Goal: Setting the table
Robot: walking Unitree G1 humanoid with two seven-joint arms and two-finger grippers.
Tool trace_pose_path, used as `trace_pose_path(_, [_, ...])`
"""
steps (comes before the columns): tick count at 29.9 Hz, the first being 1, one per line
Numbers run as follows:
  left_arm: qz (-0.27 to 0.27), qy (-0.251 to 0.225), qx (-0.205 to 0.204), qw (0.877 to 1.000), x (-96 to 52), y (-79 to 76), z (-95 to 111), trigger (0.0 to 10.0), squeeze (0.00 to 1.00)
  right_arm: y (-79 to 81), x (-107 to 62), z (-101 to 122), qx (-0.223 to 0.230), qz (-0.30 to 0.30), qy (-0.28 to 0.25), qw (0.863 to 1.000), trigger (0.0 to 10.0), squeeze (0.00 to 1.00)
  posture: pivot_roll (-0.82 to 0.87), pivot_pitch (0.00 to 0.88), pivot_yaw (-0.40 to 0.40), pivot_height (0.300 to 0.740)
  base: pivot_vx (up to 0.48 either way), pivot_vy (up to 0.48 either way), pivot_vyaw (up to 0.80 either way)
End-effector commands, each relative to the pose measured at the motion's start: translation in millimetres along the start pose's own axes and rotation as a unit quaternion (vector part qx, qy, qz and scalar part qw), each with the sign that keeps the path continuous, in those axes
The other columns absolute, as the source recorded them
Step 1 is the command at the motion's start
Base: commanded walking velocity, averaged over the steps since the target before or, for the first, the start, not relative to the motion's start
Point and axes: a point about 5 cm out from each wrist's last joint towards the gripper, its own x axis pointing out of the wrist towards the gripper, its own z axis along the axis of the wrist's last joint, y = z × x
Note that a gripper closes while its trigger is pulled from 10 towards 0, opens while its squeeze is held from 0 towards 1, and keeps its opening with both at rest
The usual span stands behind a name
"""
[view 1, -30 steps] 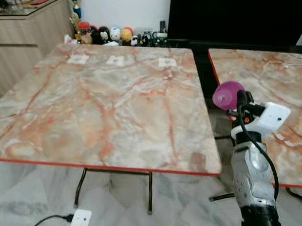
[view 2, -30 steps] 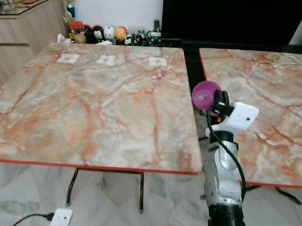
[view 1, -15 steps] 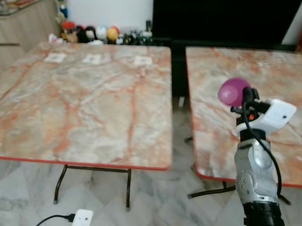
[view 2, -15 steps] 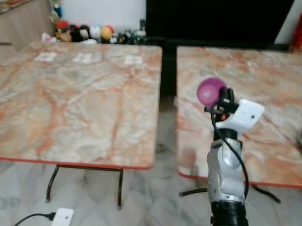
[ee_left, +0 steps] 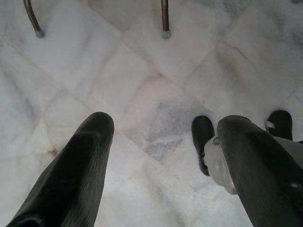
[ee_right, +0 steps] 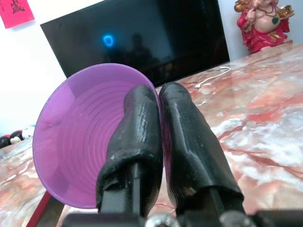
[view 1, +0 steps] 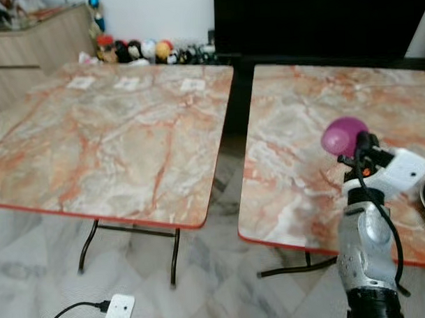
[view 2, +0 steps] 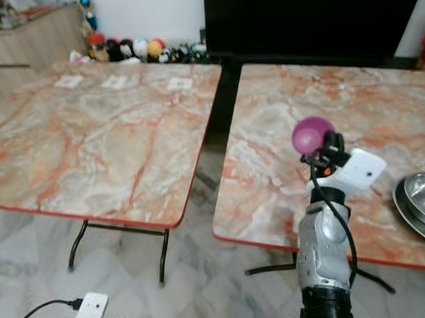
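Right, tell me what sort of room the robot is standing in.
Probably a living or dining room in a home: two marble-patterned folding tables on a pale tiled floor, a big dark television against the wall, and small figurines lined up beside a wooden cabinet.

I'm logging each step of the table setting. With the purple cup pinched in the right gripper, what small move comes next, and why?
Probably ease the right gripper down toward the right marble table, beside the metal bowls: it holds the purple cup by the rim, above that tabletop and not resting on it.
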Motion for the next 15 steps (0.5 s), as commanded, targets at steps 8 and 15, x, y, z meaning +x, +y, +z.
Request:
trace_pose_path(8, [-0.001, 0.005, 0.004, 1.000, -0.6, -0.1, -2.8, 10.0, 0.00, 4.3, 2.7, 3.7, 0.001, 0.001, -0.009, 1.000, 10.0, 0.00, 0.05, 0.030, -0.023, 0.740, 0.000, 0.000, 0.00])
trace_pose_path(15, [-0.004, 0.000, 0.007, 1.000, 1.3, -7.4, 1.9, 10.0, 0.00, -2.3, 4.8, 4.9, -0.005, -0.020, -0.005, 1.000, 10.0, 0.00, 0.05, 0.032, -0.022, 0.740, 0.000, 0.000, -0.08])
